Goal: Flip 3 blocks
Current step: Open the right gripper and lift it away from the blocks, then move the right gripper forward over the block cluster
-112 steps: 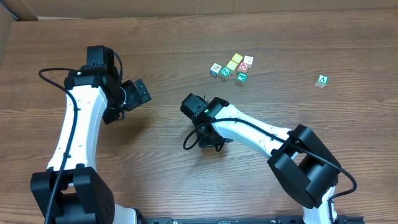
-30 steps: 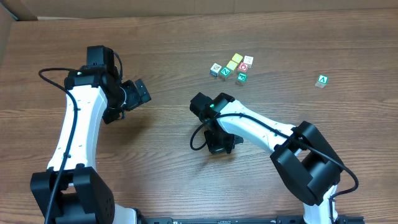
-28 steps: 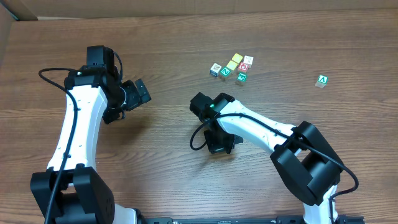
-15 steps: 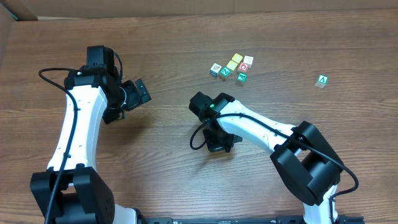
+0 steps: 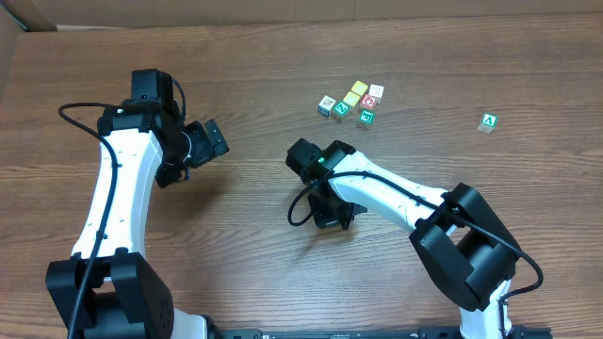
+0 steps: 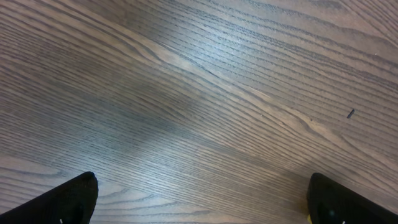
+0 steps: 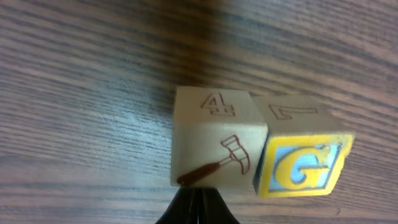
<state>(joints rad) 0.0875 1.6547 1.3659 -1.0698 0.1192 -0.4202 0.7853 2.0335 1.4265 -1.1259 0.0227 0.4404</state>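
Near the middle of the surface (image 5: 283, 56), the right arm's wrist sits a little closer to the right edge than it did a few seconds ago, and over the last second its tool (image 7: 196, 204) has barely shifted. That tool is closed, its tips pressed together into one dark point, gripping nothing. In the right wrist view the point sits right at the lower edge of a wooden block with a hammer picture (image 7: 214, 140); whether it touches cannot be told. This block shows a "4" on its upper face and touches a second block with a yellow-and-blue "G" (image 7: 301, 165) at its side; both rest on the surface and are hidden under the arm from overhead. Toward the far edge, right of the middle, the cluster of small cubes lies as before: a white-faced cube (image 5: 327, 105), a teal-green cube (image 5: 342, 109) and a pale yellow cube (image 5: 352, 98) close together, with a yellow cube (image 5: 359, 88), a red cube (image 5: 369, 101) and a green cube (image 5: 366, 117) just beside them. Nearer the right edge, a green cube with a white "A" (image 5: 488, 121) has also stayed put, well apart. Over the left half, the left tool (image 5: 205, 141) has not moved; it gapes wide, its fingertips (image 6: 71, 199) over bare wood, holding nothing.
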